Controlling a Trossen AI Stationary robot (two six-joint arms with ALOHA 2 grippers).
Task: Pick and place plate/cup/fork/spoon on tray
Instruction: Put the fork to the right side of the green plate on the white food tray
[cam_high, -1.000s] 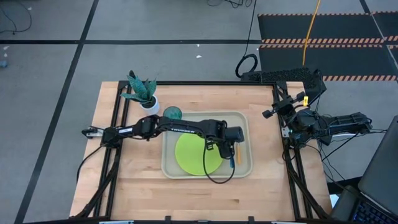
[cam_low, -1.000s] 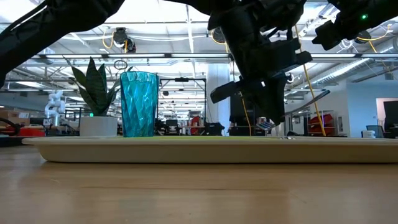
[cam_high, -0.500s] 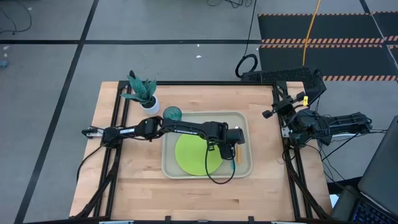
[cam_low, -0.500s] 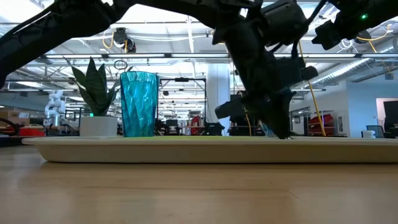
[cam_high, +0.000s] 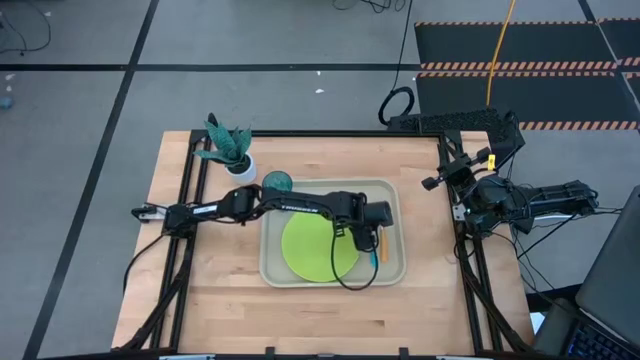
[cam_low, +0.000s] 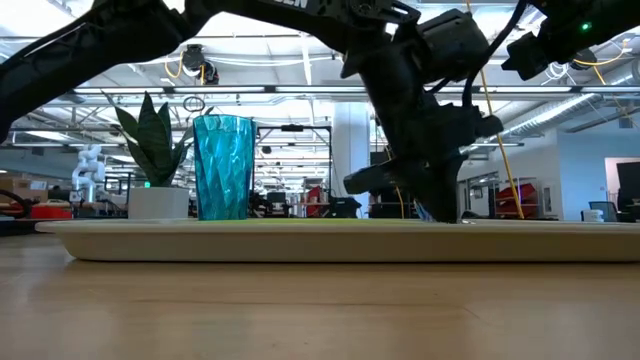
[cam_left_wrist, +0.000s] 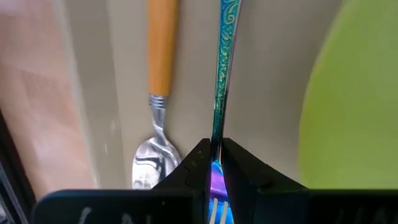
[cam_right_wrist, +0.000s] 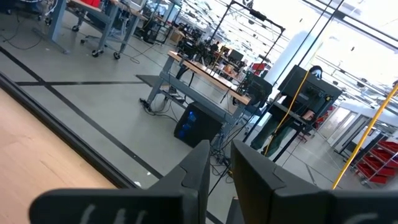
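A: So, what sits on the counter (cam_high: 420, 180)?
B: Biggest, the tray (cam_high: 391, 274), holding the plate (cam_high: 310, 250), the cup (cam_high: 277, 181) at its far corner, then spoon (cam_left_wrist: 158, 93) and fork (cam_left_wrist: 222, 68) side by side.
A: And the arms?
B: Left end effector (cam_left_wrist: 215, 163) is clamped on the fork's purplish end, low over the tray. Right end effector (cam_right_wrist: 216, 163) waits off the counter's edge, fingers nearly together, empty.

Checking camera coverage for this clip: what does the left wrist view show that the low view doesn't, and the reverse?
Only the left wrist view shows the spoon beside the fork, which the left gripper pinches, and the plate. Only the low view shows the cup standing on the tray and the potted plant. Both show the left gripper and tray.
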